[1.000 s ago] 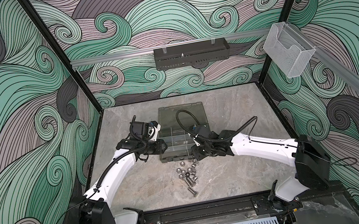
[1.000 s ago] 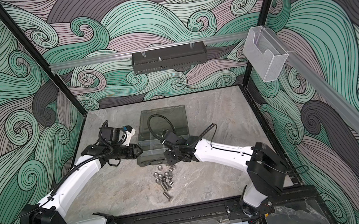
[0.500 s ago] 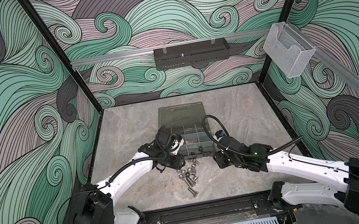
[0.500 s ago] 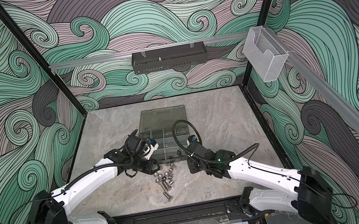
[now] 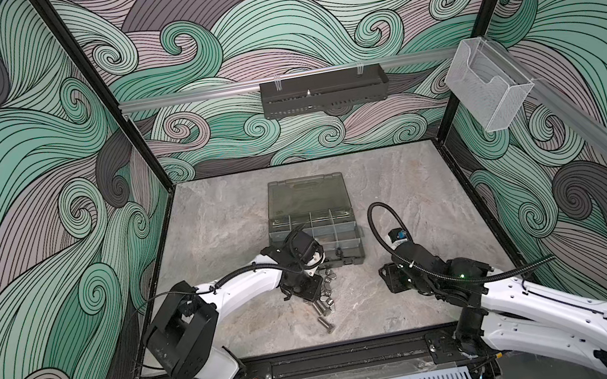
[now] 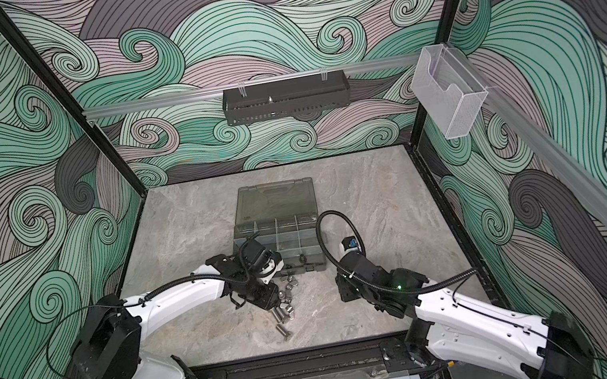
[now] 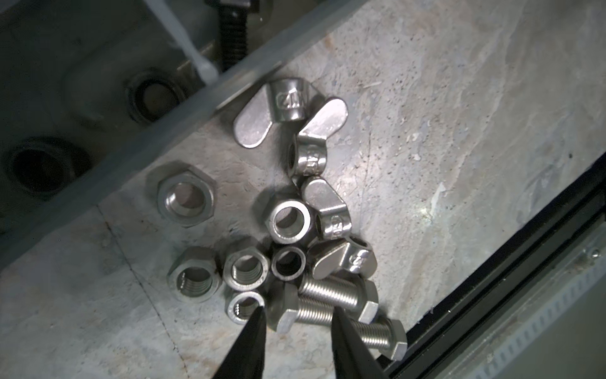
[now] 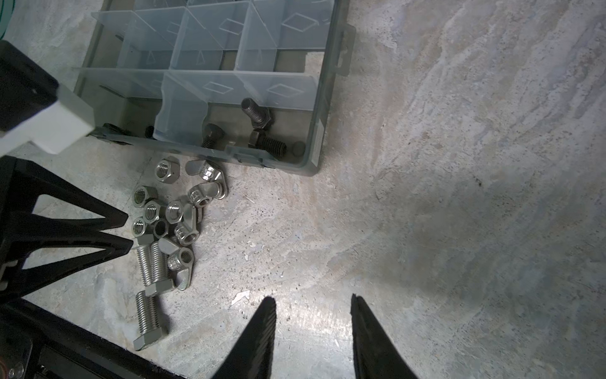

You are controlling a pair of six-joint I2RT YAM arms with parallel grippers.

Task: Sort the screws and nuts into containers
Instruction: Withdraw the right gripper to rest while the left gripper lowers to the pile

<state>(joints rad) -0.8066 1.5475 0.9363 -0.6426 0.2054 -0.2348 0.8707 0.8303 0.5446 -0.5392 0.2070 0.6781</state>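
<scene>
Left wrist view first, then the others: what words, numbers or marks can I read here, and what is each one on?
"M12", a best guess since it is seen turned round: stamped on the barrel of the wing nut nearest the organiser case.
Stamped marks on the other wing nuts: too blurred to read.
Pale strip on the case's wall: too small to read.
No other text shows in any view.
</scene>
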